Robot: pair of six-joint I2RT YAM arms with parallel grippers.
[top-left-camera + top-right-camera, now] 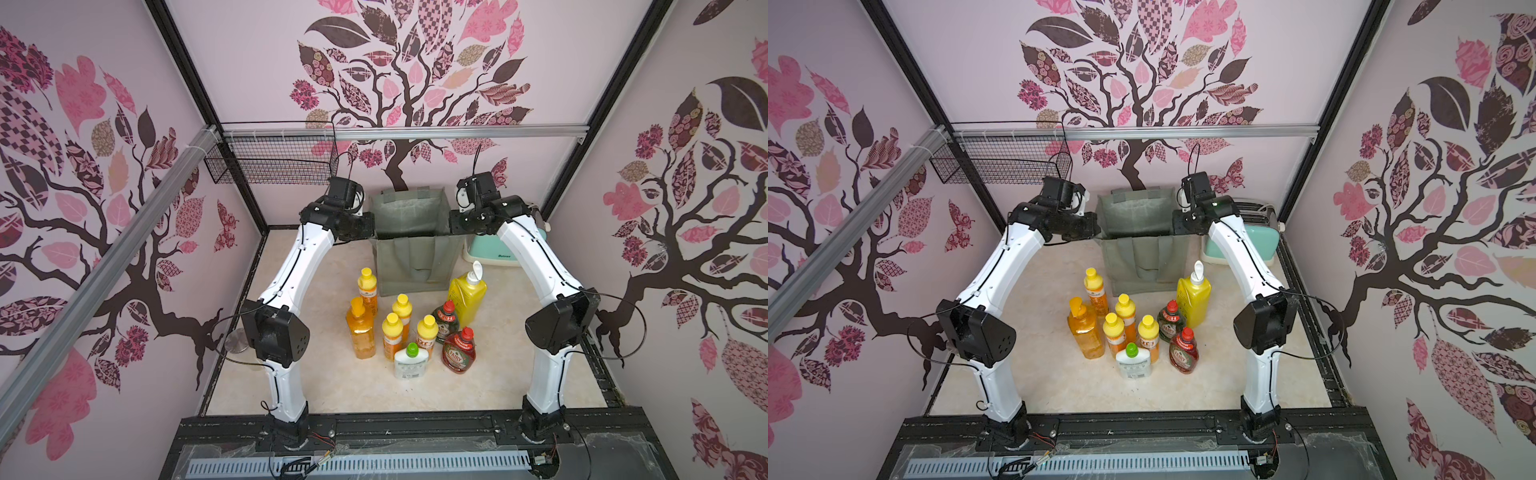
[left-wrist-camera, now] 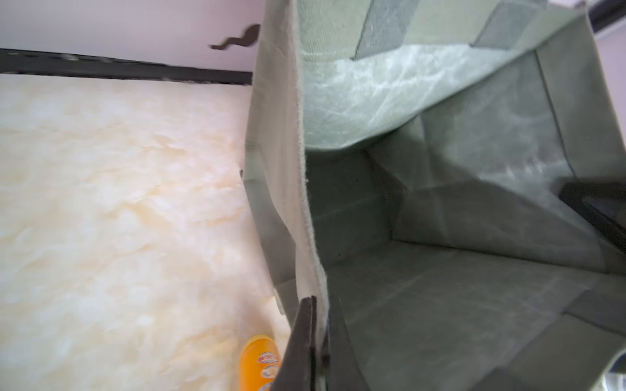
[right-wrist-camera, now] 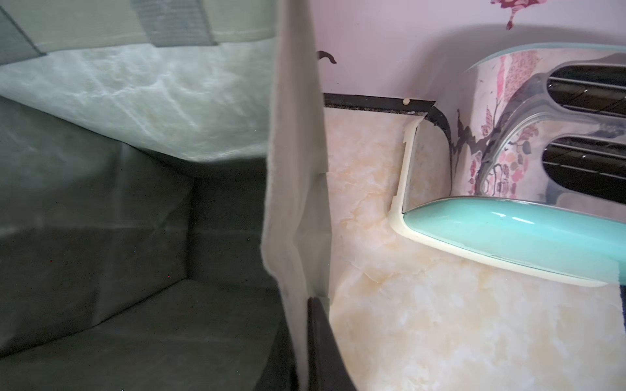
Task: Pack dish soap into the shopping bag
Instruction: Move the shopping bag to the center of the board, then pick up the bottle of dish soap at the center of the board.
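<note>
Pinching opposite side walls of the bag [image 1: 415,266], the left gripper [image 2: 320,325] and right gripper [image 3: 305,311] are clamping fabric, probably holding its mouth open for the bottles [image 1: 427,332].

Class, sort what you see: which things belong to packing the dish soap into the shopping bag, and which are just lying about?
Job: shopping bag; nine dish soap bottles; left gripper and right gripper, each clamped on a bag wall.
Lying about: toaster; wire basket.
</note>
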